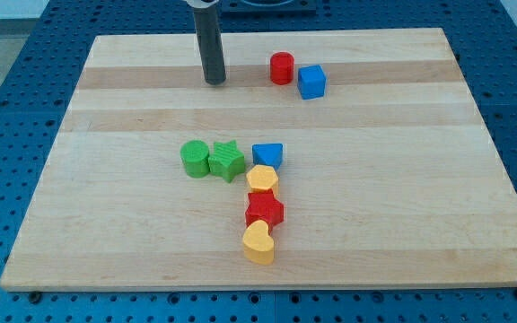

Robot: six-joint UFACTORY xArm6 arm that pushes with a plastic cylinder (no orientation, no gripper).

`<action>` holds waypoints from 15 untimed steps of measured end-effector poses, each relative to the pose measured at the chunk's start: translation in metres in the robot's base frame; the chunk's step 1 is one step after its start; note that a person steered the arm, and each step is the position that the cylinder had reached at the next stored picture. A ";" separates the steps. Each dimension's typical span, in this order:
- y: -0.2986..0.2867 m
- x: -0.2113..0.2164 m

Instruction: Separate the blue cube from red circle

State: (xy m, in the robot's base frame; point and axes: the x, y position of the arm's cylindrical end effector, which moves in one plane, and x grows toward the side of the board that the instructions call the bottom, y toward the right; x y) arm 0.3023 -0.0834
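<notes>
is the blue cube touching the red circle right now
No: in the camera view the blue cube and red circle sit close together, with a small gap visible.

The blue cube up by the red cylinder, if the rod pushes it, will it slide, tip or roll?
The blue cube sits flat on the smooth wooden board, so it will probably slide, not roll. It looks squat, so tipping seems unlikely. An off-centre push may turn it. My tip is left of the red cylinder.

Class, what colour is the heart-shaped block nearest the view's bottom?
Yellow: the heart, clear in the camera view.
</notes>
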 end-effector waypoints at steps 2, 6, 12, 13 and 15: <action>0.026 -0.001; 0.115 -0.004; 0.158 0.034; 0.158 0.046; 0.210 0.045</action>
State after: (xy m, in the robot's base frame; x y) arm 0.3470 0.1266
